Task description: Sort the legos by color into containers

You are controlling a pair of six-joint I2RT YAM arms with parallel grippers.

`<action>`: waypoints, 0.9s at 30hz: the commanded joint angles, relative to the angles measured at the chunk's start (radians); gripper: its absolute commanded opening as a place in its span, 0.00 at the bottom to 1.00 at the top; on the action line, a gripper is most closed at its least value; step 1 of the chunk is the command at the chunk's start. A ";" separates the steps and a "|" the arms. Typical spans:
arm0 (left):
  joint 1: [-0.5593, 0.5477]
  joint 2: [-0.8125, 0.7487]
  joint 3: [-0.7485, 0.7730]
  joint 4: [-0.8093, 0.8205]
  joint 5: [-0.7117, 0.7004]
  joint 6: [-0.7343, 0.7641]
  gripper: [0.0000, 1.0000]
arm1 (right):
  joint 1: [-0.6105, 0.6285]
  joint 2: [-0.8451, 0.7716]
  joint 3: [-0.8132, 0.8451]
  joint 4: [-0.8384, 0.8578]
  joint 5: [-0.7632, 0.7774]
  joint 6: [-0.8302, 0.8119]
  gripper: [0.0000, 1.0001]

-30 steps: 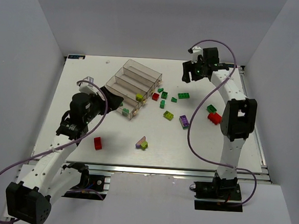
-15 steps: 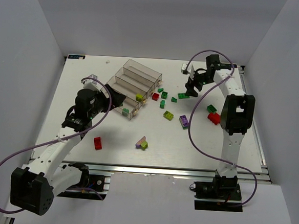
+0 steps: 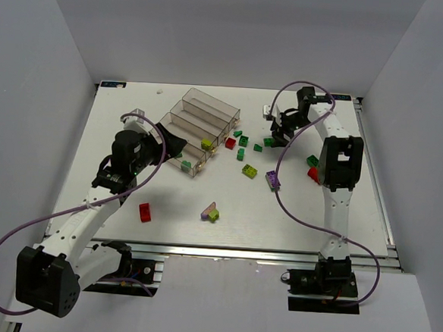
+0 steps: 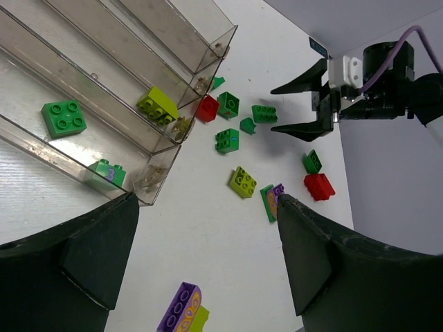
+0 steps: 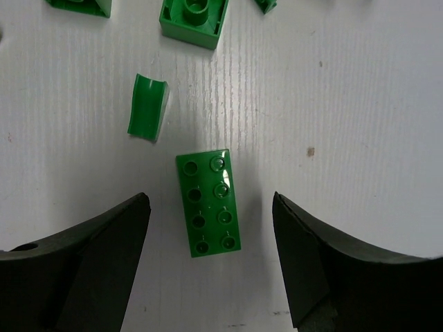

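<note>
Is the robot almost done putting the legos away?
Not yet. Done: in the bins I see a green brick, a second green brick and a lime brick. In hand: the right end effector is open around a long green brick, not gripping it. Left: many more lie loose on the table, like the red brick.

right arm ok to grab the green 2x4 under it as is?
Probably yes. The right hand is open, and its wrist view shows the green 2x4 lying flat between the fingers, long sides facing them. The nearest piece, a curved green one, lies apart from it.
</note>
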 commanded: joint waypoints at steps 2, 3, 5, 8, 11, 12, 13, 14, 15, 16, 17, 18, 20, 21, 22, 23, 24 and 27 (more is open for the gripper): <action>0.002 -0.026 0.002 0.040 -0.008 -0.014 0.90 | 0.003 0.009 0.032 -0.032 0.005 -0.003 0.76; 0.002 -0.022 0.001 0.040 -0.007 -0.017 0.90 | 0.003 0.011 0.026 0.000 0.008 0.010 0.76; 0.002 -0.015 0.005 0.042 -0.004 -0.018 0.90 | 0.001 0.015 0.017 0.027 0.008 0.050 0.76; 0.002 -0.004 0.017 0.034 -0.002 -0.018 0.90 | 0.001 0.041 0.038 0.043 0.014 0.069 0.75; 0.002 0.004 0.027 0.031 -0.002 -0.018 0.90 | 0.001 0.060 0.046 0.026 0.026 0.067 0.74; 0.001 0.005 0.028 0.030 -0.004 -0.018 0.90 | 0.001 0.061 0.047 0.015 0.025 0.048 0.74; 0.002 0.007 0.030 0.030 -0.008 -0.020 0.90 | 0.001 0.066 0.047 0.002 0.022 0.035 0.74; 0.002 0.010 0.031 0.031 -0.008 -0.024 0.90 | 0.001 0.069 0.047 -0.024 0.022 0.026 0.73; 0.002 0.008 0.031 0.046 -0.008 -0.032 0.90 | 0.001 0.072 0.047 -0.037 0.022 0.009 0.72; 0.002 0.007 0.030 0.054 -0.007 -0.035 0.90 | 0.001 0.078 0.047 -0.044 0.026 0.006 0.71; 0.002 0.005 0.028 0.057 -0.008 -0.040 0.90 | 0.002 0.081 0.047 -0.060 0.028 0.004 0.70; 0.001 0.007 0.028 0.071 -0.008 -0.043 0.90 | 0.003 0.083 0.046 -0.072 0.031 0.000 0.67; 0.002 0.010 0.034 0.097 -0.004 -0.043 0.90 | 0.003 0.087 0.041 -0.101 0.035 -0.012 0.63; 0.002 0.011 0.036 0.100 -0.004 -0.041 0.90 | 0.001 0.088 0.038 -0.112 0.042 -0.020 0.61; 0.002 0.014 0.039 0.102 -0.004 -0.038 0.90 | 0.001 0.088 0.029 -0.123 0.045 -0.031 0.59; 0.002 0.016 0.040 0.103 -0.002 -0.037 0.90 | 0.001 0.088 0.023 -0.133 0.049 -0.037 0.57; 0.002 0.019 0.045 0.105 -0.001 -0.035 0.90 | 0.002 0.088 0.018 -0.155 0.057 -0.043 0.53; 0.002 0.021 0.048 0.114 0.002 -0.037 0.90 | 0.001 0.075 0.000 -0.187 0.072 -0.072 0.44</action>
